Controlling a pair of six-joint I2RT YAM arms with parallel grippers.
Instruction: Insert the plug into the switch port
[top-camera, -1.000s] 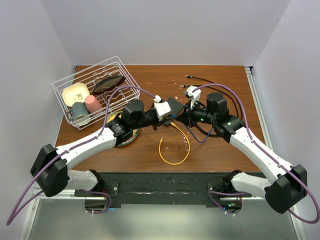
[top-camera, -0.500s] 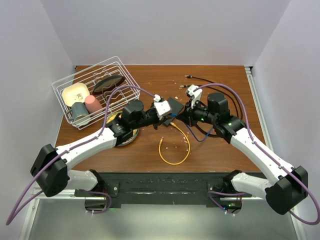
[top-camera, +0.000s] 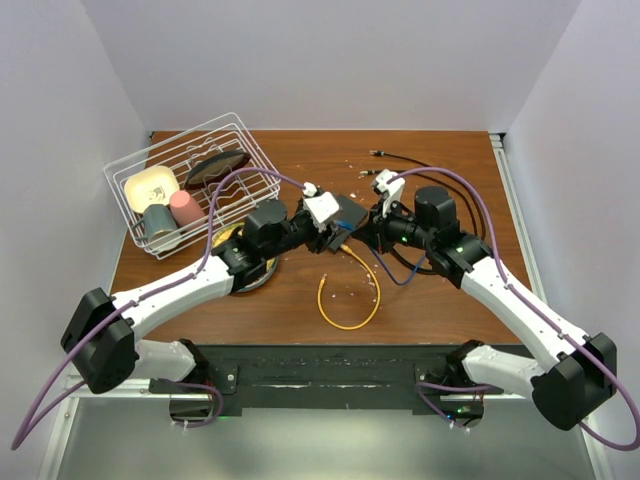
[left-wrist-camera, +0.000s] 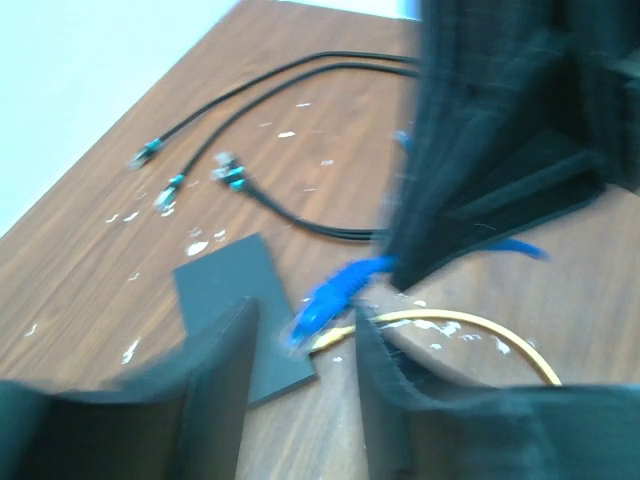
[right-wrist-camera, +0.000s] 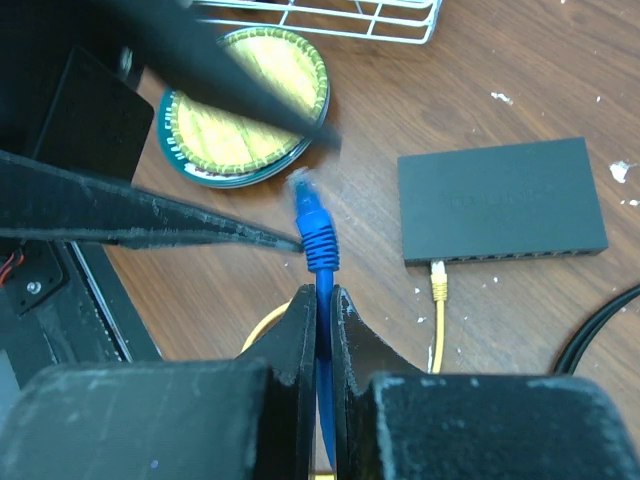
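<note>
The blue plug (right-wrist-camera: 318, 235) sticks out ahead of my right gripper (right-wrist-camera: 322, 292), which is shut on the blue cable just behind it. The plug hangs over the table, above the black switch (right-wrist-camera: 500, 200), whose port row faces the near side. A yellow cable (right-wrist-camera: 437, 290) sits in one port. In the left wrist view the blue plug (left-wrist-camera: 330, 305) lies blurred between the spread fingers of my left gripper (left-wrist-camera: 303, 320), which is open. The switch (left-wrist-camera: 235, 310) lies beyond on the wood. From above, both grippers meet mid-table over the switch (top-camera: 350, 210).
A white wire basket (top-camera: 190, 180) with cups and dishes stands at the back left. A round woven green and yellow mat (right-wrist-camera: 250, 110) lies under the left arm. Black cables (top-camera: 420, 165) trail at the back right. The yellow cable loop (top-camera: 350, 300) lies in front.
My left gripper has opened and let go of the blue plug, and its wrist has shifted slightly. My right gripper holds the cable as before.
</note>
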